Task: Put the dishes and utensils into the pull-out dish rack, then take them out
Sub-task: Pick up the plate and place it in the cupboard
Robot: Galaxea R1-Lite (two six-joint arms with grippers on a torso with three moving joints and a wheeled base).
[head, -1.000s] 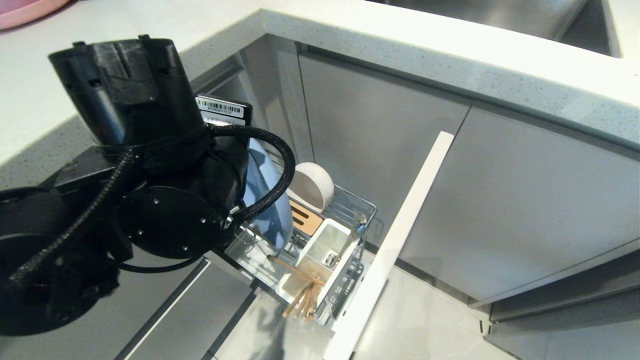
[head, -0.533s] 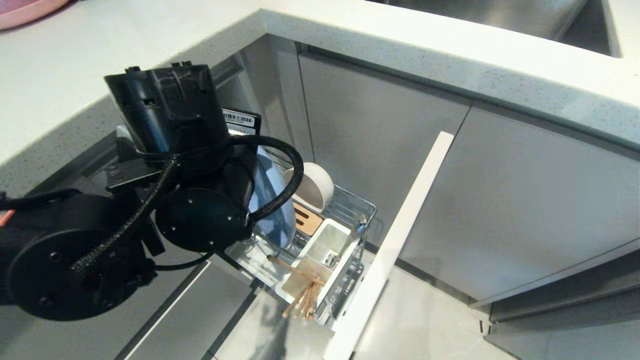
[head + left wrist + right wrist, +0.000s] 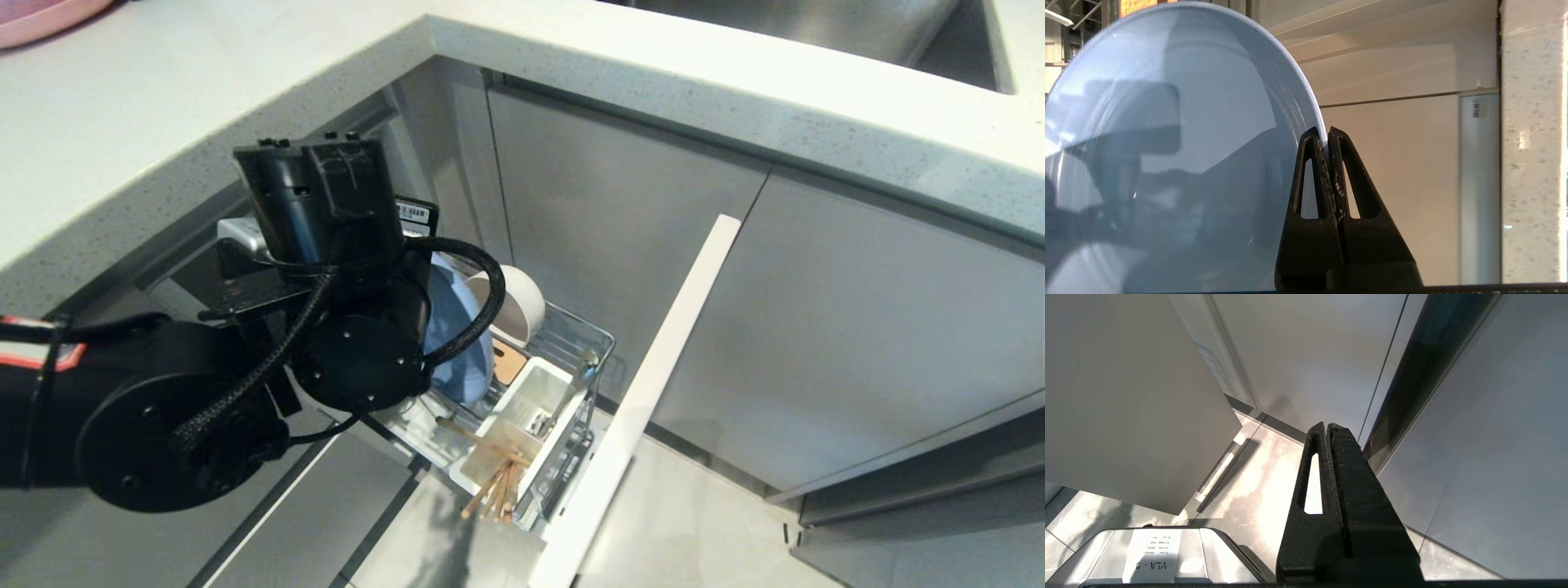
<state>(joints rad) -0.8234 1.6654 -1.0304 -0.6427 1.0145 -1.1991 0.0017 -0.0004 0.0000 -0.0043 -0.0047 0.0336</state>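
Your pull-out dish rack stands drawn out of the corner cabinet, its long axis running from the cabinet mouth toward the grey door front. Treat it as stiff chrome wire on slides — it likely rolls if you lean on it.

The pale-blue plate is next in size: it stands on edge over the rack, its face roughly square to the rack's length, rim uppermost. You have the left gripper clamped together on that upper rim, a thin pinch. Judge the plate rigid, glossy, probably slippery and breakable, so keep the hold at the rim and move it vertically between the pegs.

The off-white bowl sits just behind it, tipped on its side, mouth toward the plate; take it by the rim too.

The white caddy holds 1 bundle of wooden chopsticks, light and stiff, leaning outward toward the front — grip mid-shaft.

The right gripper is parked low near the floor, fingers together on nothing.
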